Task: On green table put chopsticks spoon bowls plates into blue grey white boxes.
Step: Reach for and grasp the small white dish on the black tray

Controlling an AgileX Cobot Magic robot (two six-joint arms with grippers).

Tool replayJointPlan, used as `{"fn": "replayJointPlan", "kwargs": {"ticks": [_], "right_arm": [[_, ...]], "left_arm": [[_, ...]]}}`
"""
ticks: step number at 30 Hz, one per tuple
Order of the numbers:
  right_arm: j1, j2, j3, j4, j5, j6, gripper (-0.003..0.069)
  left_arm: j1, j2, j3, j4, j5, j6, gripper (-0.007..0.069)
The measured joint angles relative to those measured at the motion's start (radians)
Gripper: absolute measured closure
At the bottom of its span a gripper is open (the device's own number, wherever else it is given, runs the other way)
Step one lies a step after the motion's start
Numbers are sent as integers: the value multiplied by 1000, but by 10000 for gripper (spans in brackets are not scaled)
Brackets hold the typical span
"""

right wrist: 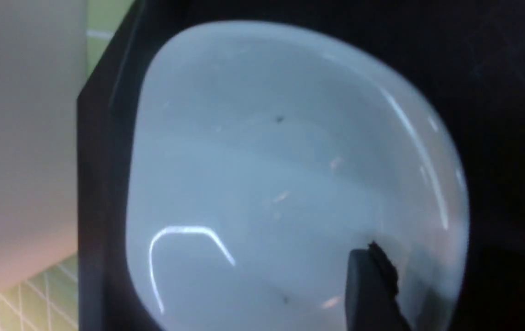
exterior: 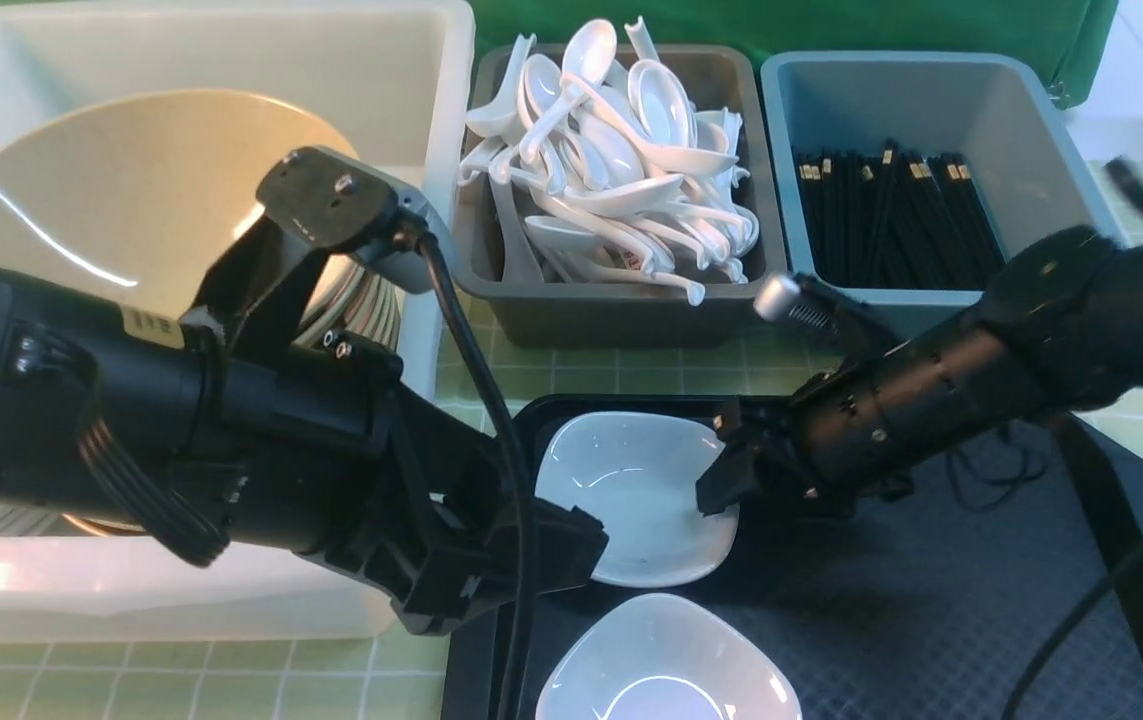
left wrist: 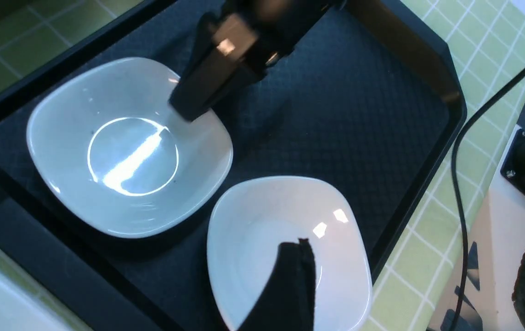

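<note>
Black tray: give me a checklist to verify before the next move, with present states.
1. White dishes upright on the black tray: ok, two.
2. Right gripper at the rim of the farther dish: ok.
3. Its grip on that rim secure: cannot tell.
4. Nearer dish boxed: not ok, on the tray.
5. Spoons in the grey box: ok.
6. Chopsticks in the blue box: ok.

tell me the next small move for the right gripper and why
I'd probably lower the right gripper slightly so its fingers straddle the rim of the glossy white rounded-square dish, then close. One finger already reaches over the inside of that dish, near its edge, and the dish lies on the black textured tray, outside the large translucent white tub.
</note>
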Motion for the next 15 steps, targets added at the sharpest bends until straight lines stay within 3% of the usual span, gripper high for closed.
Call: {"fn": "replayJointPlan", "kwargs": {"ticks": [3, 8, 15], "right_arm": [[-2, 17, -1, 61, 0, -65, 379], [-29, 17, -1, 87, 10, -167, 582], [-177, -106, 35, 38, 159, -234, 608]], "left_arm": [[0, 0, 0, -1, -1, -1, 64], [0, 0, 0, -17, -2, -1, 64], [0, 0, 0, -20, 0, -2, 64]]}}
